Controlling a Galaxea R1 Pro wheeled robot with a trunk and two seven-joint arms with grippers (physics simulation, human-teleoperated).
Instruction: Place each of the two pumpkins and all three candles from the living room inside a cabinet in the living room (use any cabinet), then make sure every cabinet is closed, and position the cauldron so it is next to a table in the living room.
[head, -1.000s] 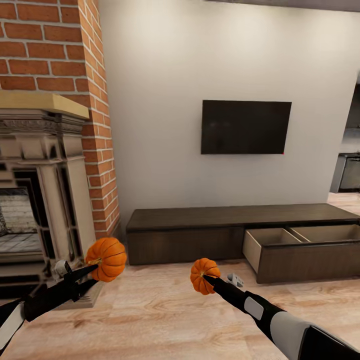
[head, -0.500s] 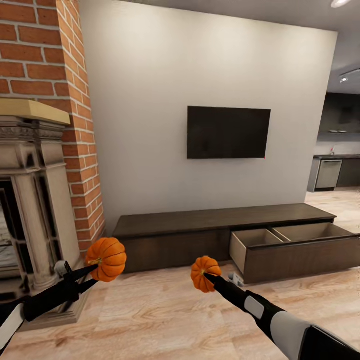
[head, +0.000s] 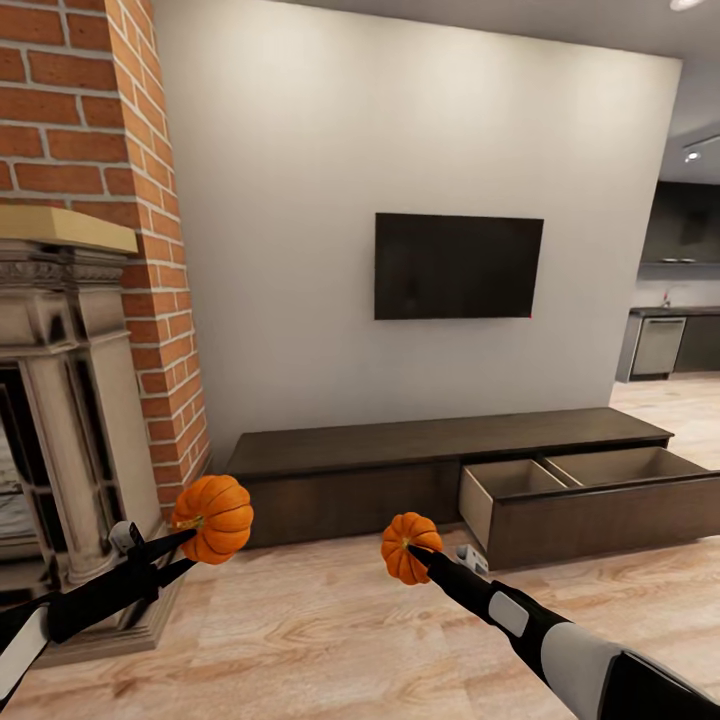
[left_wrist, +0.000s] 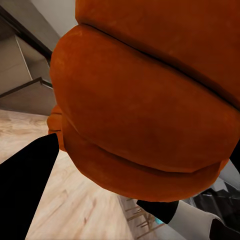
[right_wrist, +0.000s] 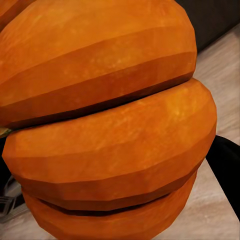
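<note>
In the head view, each arm carries one of the two orange ribbed pumpkins above the wood floor. My left gripper (head: 192, 538) is shut on the larger-looking pumpkin (head: 214, 504), whose ribs (left_wrist: 145, 105) sit right before the left wrist camera. My right gripper (head: 420, 555) is shut on the other pumpkin (head: 408, 546), seen close up (right_wrist: 110, 120) in the right wrist view. Ahead stands the long dark-brown cabinet (head: 350, 475) under the wall TV. Its right drawer (head: 580, 500) is pulled out, showing two pale compartments. No candles or cauldron are in view.
A stone fireplace (head: 70, 420) with a brick chimney (head: 120, 130) stands at the left, its base near my left arm. A black TV (head: 458, 265) hangs on the white wall. Grey kitchen units (head: 665, 345) lie beyond at the far right. Wood floor stretches between me and the cabinet.
The whole view has swung to the right and pulled back over the last second, bringing more of the kitchen into sight. Both pumpkins stay held in the same places relative to the arms.
</note>
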